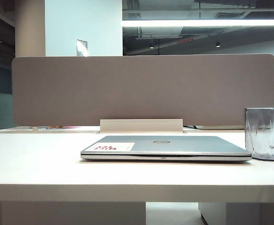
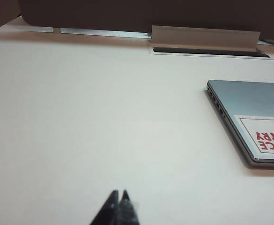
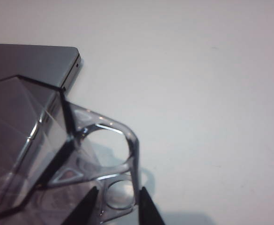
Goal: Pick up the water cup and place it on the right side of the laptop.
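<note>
Water cup (image 1: pixel 265 133) upright on the white table (image 1: pixel 38 159), just right of the closed laptop (image 1: pixel 167 146), right gripper (image 3: pixel 119 204) slightly spread astride its handle, contact unclear, left gripper (image 2: pixel 118 199) pressed together over bare table at left.

Cut off at the exterior view's right edge: the water cup (image 1: pixel 264 133), far side unseen. In the left wrist view, the laptop (image 2: pixel 249 112) running out of frame, sticker (image 2: pixel 264 135) lettering only partly legible. Of the left gripper (image 2: pixel 118 194), just two dark fingertips, pressed together. Of the right gripper (image 3: pixel 119 194), only fingertips astride the cup's handle; contact unclear, rest out of frame.
</note>
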Tool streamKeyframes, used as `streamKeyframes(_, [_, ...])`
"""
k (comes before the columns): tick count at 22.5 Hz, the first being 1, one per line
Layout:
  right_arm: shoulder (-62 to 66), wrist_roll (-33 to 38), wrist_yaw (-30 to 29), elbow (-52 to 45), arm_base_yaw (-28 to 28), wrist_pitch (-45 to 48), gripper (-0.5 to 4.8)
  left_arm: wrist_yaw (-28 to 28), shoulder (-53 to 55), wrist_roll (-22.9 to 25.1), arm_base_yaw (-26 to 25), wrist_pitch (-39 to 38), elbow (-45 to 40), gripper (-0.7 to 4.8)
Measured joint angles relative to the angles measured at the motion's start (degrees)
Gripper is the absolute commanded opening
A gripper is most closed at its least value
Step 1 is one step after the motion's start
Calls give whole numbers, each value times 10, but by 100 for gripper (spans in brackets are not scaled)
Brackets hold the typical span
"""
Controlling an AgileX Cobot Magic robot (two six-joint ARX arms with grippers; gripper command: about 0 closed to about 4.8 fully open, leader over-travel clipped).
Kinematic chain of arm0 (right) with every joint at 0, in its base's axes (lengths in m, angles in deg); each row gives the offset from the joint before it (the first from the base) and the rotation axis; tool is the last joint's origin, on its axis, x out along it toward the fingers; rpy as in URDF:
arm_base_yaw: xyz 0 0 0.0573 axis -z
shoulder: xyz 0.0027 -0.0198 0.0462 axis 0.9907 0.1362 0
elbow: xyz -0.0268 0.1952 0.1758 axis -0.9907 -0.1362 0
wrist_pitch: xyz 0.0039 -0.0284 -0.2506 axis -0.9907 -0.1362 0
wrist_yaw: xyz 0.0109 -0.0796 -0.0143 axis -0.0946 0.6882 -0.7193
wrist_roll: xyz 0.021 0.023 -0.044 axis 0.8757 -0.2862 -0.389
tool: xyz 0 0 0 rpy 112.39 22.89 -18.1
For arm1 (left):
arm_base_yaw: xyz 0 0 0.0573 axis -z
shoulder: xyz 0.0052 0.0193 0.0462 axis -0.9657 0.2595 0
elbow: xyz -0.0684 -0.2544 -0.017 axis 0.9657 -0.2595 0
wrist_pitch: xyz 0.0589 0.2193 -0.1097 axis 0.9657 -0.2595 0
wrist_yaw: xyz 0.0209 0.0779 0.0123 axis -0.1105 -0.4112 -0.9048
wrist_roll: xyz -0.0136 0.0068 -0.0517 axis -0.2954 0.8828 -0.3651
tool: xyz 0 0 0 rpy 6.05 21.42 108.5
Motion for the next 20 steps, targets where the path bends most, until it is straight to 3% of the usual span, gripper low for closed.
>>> streamKeyframes(7, [-51,0,0,0,-1,-87,125,0,0,0,0,-4,0,-4])
streamKeyframes(12, [-120,5,-2,0,-12,-168,-10,0,0,0,0,-9,0,-3])
streamKeyframes(16, [-158,31,-33,0,-28,-183,-9,0,0,0,0,-9,0,-3])
streamKeyframes(20, [-222,61,-36,0,-78,-199,-9,0,0,0,0,-9,0,-3])
